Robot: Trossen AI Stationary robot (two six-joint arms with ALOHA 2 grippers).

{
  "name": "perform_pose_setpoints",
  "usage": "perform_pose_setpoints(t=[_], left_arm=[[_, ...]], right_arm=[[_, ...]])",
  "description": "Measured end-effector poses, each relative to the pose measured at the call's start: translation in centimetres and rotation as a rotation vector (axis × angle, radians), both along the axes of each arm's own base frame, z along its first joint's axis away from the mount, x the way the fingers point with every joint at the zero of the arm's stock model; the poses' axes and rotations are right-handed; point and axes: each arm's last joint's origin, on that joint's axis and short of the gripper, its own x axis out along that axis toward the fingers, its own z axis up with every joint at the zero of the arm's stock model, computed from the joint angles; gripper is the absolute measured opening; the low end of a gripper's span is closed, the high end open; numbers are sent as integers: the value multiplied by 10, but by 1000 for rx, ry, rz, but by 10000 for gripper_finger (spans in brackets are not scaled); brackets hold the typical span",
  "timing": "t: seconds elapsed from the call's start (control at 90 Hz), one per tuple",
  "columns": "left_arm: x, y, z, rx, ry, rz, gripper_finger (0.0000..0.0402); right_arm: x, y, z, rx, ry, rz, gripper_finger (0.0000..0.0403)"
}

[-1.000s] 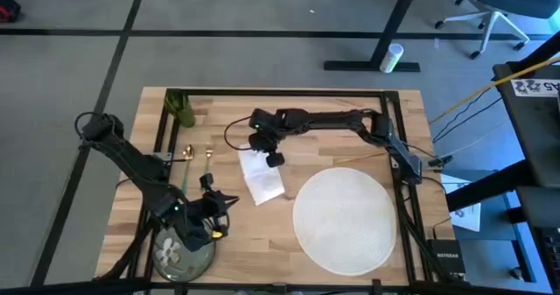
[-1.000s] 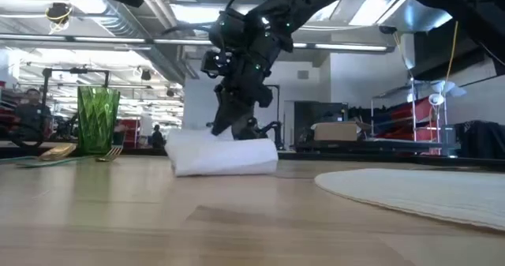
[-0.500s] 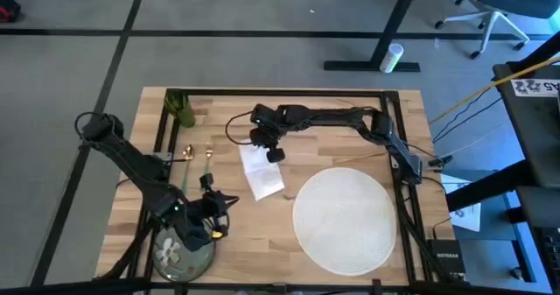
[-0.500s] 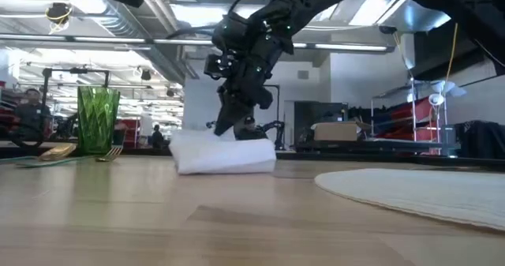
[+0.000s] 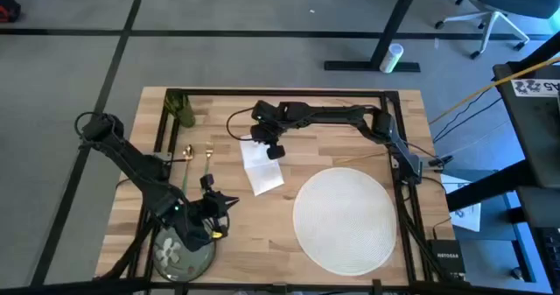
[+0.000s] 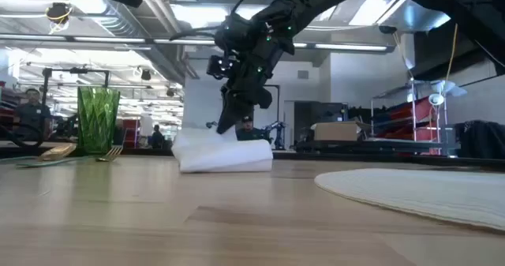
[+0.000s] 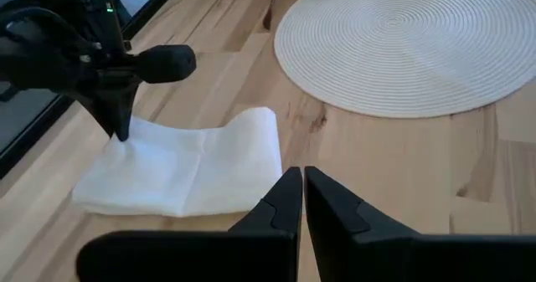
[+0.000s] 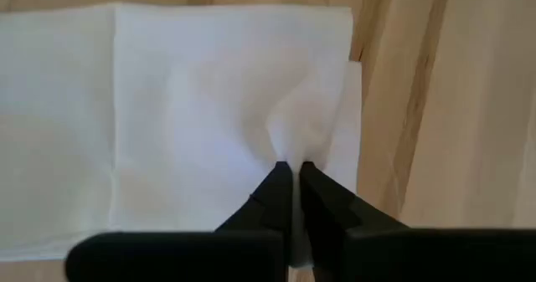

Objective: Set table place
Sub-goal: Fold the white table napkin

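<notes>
Dragging is the step in hand, judged from how the scene has shifted over the last second. Taking the placemat (image 5: pixel 343 219) as landmark and going from the near edge of the desk (image 5: pixel 262 242) outward: the floral plate (image 5: pixel 182 253) sits at the near corner, well to the left of the placemat, with the left tool (image 5: pixel 219 212) hovering just beside it, its fingers (image 7: pixel 285 200) closed together on nothing. That arm waits and has not moved.

Farther out, the napkin (image 5: pixel 263 167) lies just left of the placemat's far-left rim, not touching it. The right tool (image 5: pixel 273 152) is clenched on the napkin's far edge (the right wrist view shows the cloth puckered between the fingertips (image 8: pixel 280 182)). Compared with a second ago, tool and napkin have slid a little away from the placemat toward the far side of the desk, and the napkin has straightened slightly.

Farther again, left of the placemat, the fork (image 5: pixel 208 158) and gold utensil (image 5: pixel 187 151) lie untouched; the green cup (image 5: pixel 182 109) stands at the far left corner.

The placemat bears nothing yet, so the setting is at an early stage, the napkin being repositioned first.
</notes>
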Motion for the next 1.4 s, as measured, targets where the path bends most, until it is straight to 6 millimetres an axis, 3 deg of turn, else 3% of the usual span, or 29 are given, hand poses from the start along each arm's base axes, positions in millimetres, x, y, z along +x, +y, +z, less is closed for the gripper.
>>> perform_pose_setpoints(t=[0.2, 0.722, 0.967, 1.222, 1.4], left_arm=[[-4, 4, -3, -1, 29, 40, 0], [-7, 7, -5, -44, 19, 92, 0], [-7, 6, -5, -45, 19, 92, 0], [-7, 6, -5, -50, 16, 95, 0], [-7, 6, -5, -51, 16, 96, 0]], right_arm=[[-5, 1, 17, -19, -21, -8, 5], [-5, -13, 14, -49, -29, -21, 11], [-2, -17, 17, -168, -52, -83, 78], [-2, -17, 17, -170, -56, -85, 161], [-3, -16, 15, -143, -38, -56, 190]])
